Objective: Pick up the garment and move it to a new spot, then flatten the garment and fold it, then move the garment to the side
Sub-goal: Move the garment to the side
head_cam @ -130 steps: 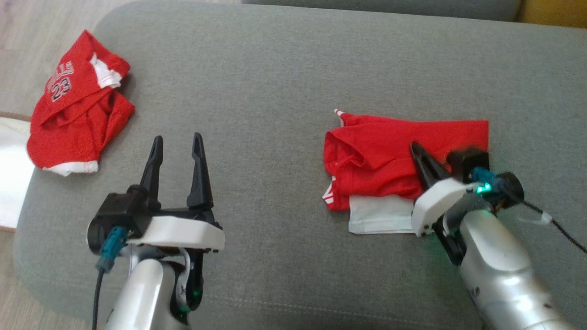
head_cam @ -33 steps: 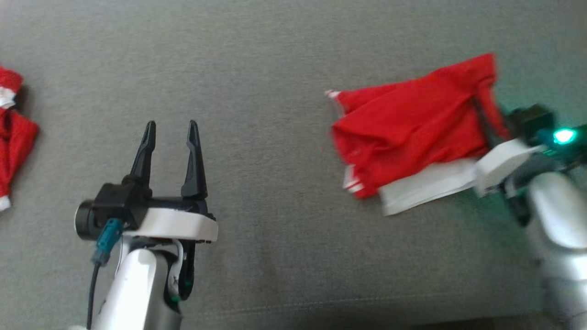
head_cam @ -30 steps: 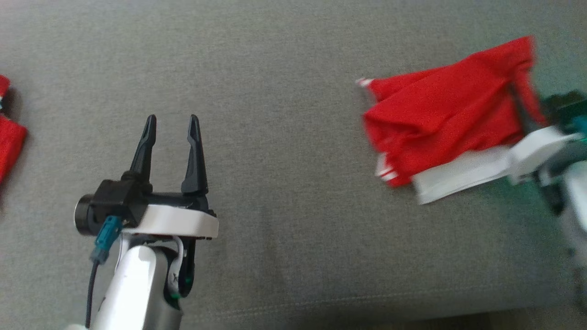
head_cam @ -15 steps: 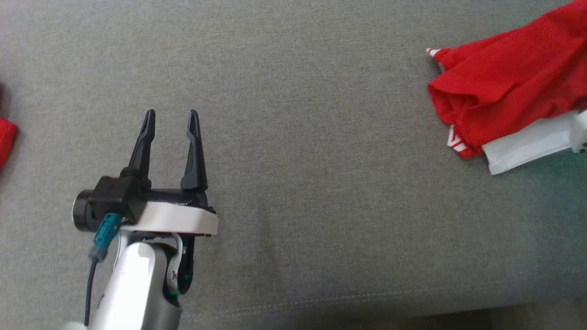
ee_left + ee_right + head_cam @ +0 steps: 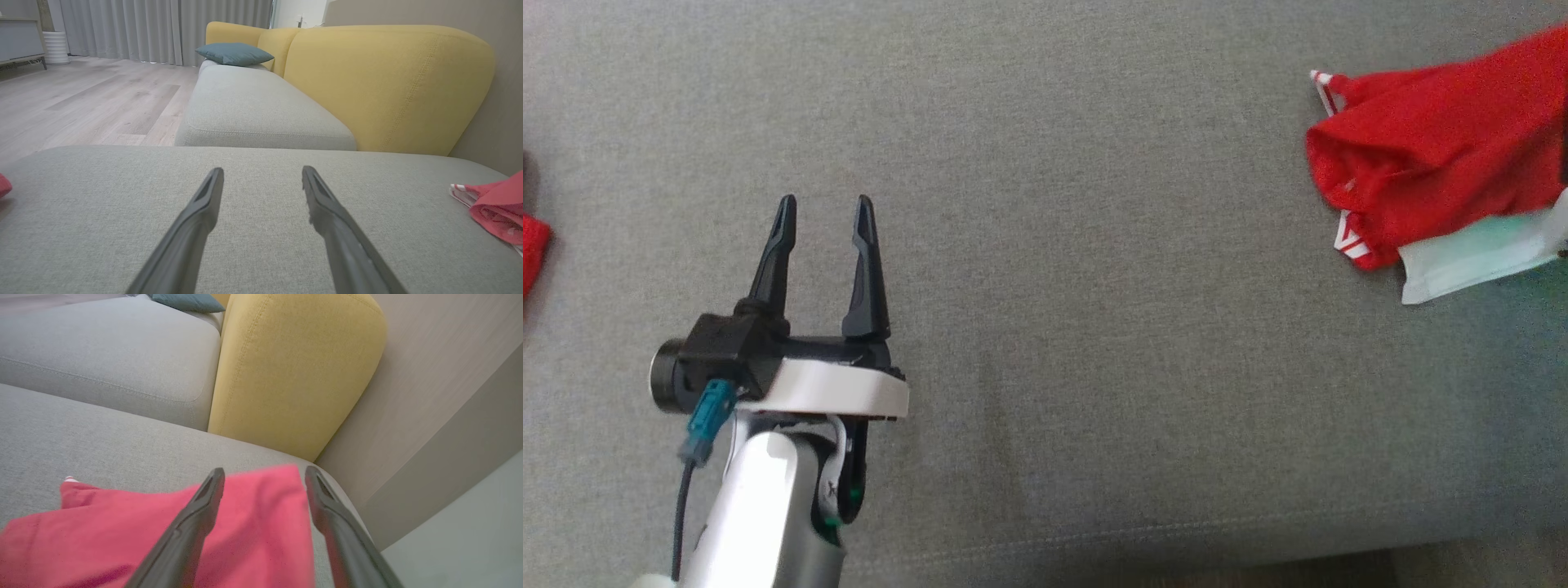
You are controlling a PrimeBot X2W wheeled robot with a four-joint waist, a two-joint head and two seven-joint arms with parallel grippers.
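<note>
In the head view the garment [image 5: 1437, 163] lies on the seat [image 5: 1094, 245] at 2 o'clock, running off the view's edge. The left gripper [image 5: 823, 202] is over the seat at 8 o'clock, well apart from the garment. Another cloth [image 5: 531, 249] lies at 9 o'clock. The right gripper [image 5: 264, 471] is above the garment's end, near the seat's corner. Behind the seat, at 12 o'clock, stands a sofa [image 5: 388, 81] with a pillow [image 5: 233, 53] on it.

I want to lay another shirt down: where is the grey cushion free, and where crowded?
Free: the wide middle of the grey fabric cushion, between the open left claw and the folded red and white garment. Crowded: the right end, where the right claw hangs over that garment.
</note>
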